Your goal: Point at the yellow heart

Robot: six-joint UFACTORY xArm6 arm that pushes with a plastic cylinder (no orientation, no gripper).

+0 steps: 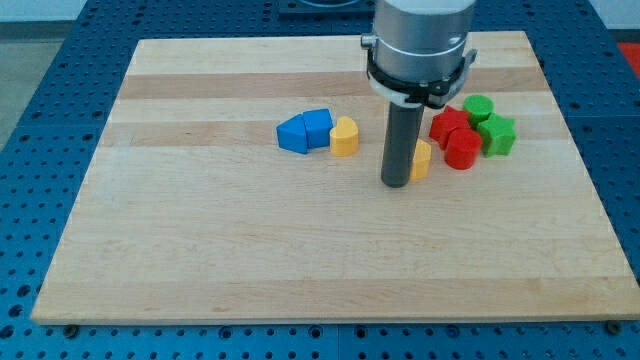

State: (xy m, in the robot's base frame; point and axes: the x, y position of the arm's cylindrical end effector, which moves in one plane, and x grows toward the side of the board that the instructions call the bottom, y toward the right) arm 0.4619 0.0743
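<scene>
The yellow heart [344, 136] sits a bit above board centre, touching the right-hand blue block [317, 128] on its left; another blue block [293, 134] butts against that one further to the view's left. My tip [396, 184] is down on the board, well to the view's right of the heart and slightly lower, w/ clear wood between. It's a plain dark rod, no jaws, holding nothing; it stands right against a second yellow block [422, 159], which peeks out on the rod's right side, shape not clear since partly hidden. Can't tell if they actually touch. Further right, a cluster: red block [447, 122] and red cylinder [462, 150], then a green cylinder [478, 107] and a green star-like block [497, 135], all packed close together near the board's right side. Surface is a pale wooden board [250, 250] w/ lighter and darker planks, lying on a blue perforated table [40, 150]. Arm's grey housing [420, 40] comes in from the view's top.
</scene>
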